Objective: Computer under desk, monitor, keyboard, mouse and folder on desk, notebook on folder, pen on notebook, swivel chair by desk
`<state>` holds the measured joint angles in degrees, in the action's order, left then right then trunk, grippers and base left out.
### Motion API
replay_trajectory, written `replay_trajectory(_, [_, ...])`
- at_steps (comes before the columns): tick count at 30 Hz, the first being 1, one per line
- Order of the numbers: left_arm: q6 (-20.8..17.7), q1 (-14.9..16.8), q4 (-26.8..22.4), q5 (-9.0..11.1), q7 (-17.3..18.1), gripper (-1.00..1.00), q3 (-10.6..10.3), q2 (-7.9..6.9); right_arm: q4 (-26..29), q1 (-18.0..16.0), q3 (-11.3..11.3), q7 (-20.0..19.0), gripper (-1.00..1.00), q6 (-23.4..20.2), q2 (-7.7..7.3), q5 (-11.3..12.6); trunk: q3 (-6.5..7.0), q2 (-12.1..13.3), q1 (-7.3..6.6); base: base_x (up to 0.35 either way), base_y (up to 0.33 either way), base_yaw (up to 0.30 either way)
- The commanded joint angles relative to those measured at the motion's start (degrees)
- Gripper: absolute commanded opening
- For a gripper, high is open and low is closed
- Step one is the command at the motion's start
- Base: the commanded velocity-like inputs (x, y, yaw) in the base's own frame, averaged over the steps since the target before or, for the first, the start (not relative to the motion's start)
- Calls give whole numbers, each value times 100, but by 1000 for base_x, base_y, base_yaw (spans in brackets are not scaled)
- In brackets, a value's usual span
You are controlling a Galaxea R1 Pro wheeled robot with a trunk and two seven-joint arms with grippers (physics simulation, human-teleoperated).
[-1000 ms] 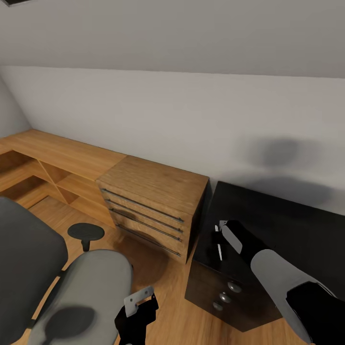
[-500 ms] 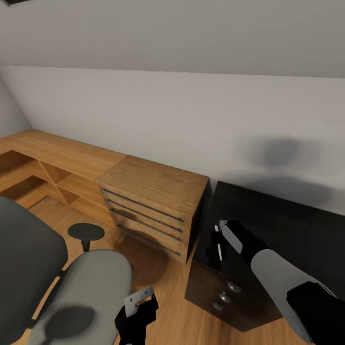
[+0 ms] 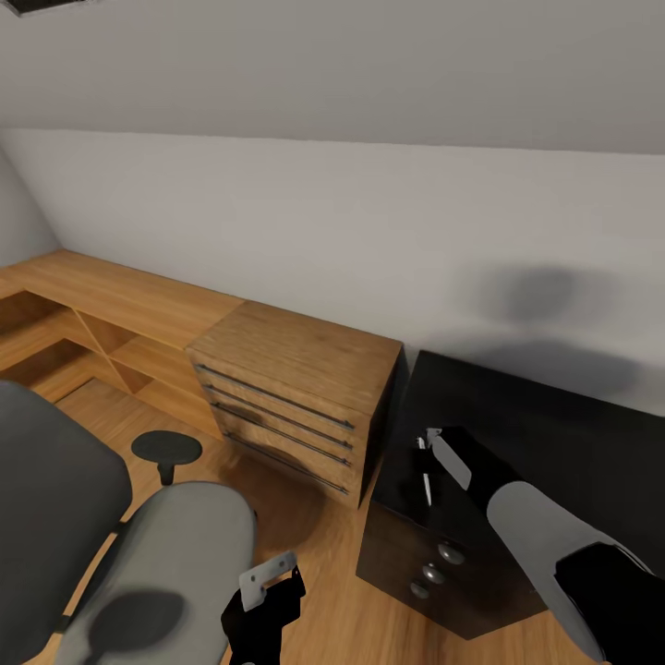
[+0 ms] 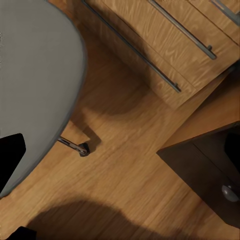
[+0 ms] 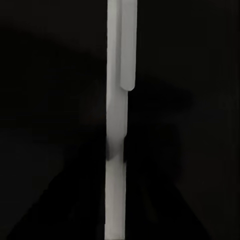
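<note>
A thin white pen (image 3: pixel 427 483) hangs just above the left end of the glossy black desk (image 3: pixel 573 434), and my right gripper (image 3: pixel 428 462) is shut on it. The right wrist view has the pen (image 5: pixel 117 130) running straight down its middle against the dark desk top. The swivel chair's grey seat (image 3: pixel 175 554) and tall back (image 3: pixel 46 480) stand at lower left, and nothing lies on the seat. My left gripper (image 4: pixel 12 200) hangs open above the floor beside the seat (image 4: pixel 35 75), over a chair castor (image 4: pixel 82 149).
A light wood dresser (image 3: pixel 296 369) with long handles stands against the desk's left side, also seen close as the dresser (image 4: pixel 165 45). Low wooden shelving (image 3: pixel 102 323) runs along the wall. The desk's drawer unit (image 3: pixel 434 563) has round silver knobs. Wood floor lies between chair and desk.
My right arm has shifted slightly toward me and to the right with the pen in it. The chair and my left arm have not moved.
</note>
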<state>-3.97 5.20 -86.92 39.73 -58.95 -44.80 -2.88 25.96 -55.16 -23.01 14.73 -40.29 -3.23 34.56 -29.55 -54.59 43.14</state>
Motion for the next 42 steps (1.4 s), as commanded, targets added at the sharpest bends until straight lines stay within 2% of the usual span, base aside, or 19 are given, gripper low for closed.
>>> replay_trajectory(1, [-42,7,-9,8,-37,100,-11,-5,25,-4,-37,28,-100,-17,-30,76,13,37,-22,0,0,0])
replay_trajectory(3, [-42,7,-6,8,-37,100,-11,-4,127,-2,-29,22,-100,-27,-72,77,49,117,-66,0,0,0])
replay_trajectory(8, [-48,7,8,8,-37,100,-11,-6,985,103,-28,44,-100,-53,-372,131,138,318,-176,0,0,0])
replay_trajectory(10, [-50,7,19,8,-37,100,-11,-5,1584,352,-22,58,-100,-152,-564,263,174,398,-220,-17,0,0])
replay_trajectory(12, [-51,7,24,8,-37,100,-11,-4,2288,554,-20,80,-100,-228,-840,379,210,478,-264,-213,0,0])
replay_trajectory(14, [-51,7,25,8,-37,100,-11,-3,2560,683,-13,184,-100,-260,-1009,415,246,559,-307,-303,0,0])
replay_trajectory(18, [-51,7,26,8,-37,100,-11,-4,2680,740,32,330,-100,-274,-1108,434,318,719,-395,-327,0,0])
replay_trajectory(22, [-51,7,46,8,-37,100,-11,-3,2704,749,139,355,-100,-276,-1128,436,390,880,-483,-336,0,0])
replay_trajectory(27, [-50,7,59,8,-37,100,-11,-2,2740,751,436,363,-100,-278,-1135,444,479,1080,-593,-126,0,0])
replay_trajectory(29, [-51,7,66,12,-37,100,-11,-2,2831,760,659,364,-100,-278,-1135,446,515,1160,-637,-27,0,0])
replay_trajectory(30, [-51,7,67,13,-37,100,-11,-2,2863,763,690,364,-100,-276,-1135,446,533,1200,-659,-10,0,0])
replay_trajectory(33, [-51,7,69,15,-37,100,-11,-2,2907,769,726,364,-100,-277,-1135,446,587,1321,-725,-6,0,0])
replay_trajectory(42, [-51,7,170,8,-37,100,-59,-2,2934,778,795,373,-100,-253,-1158,428,587,1321,-725,-1,0,-108])
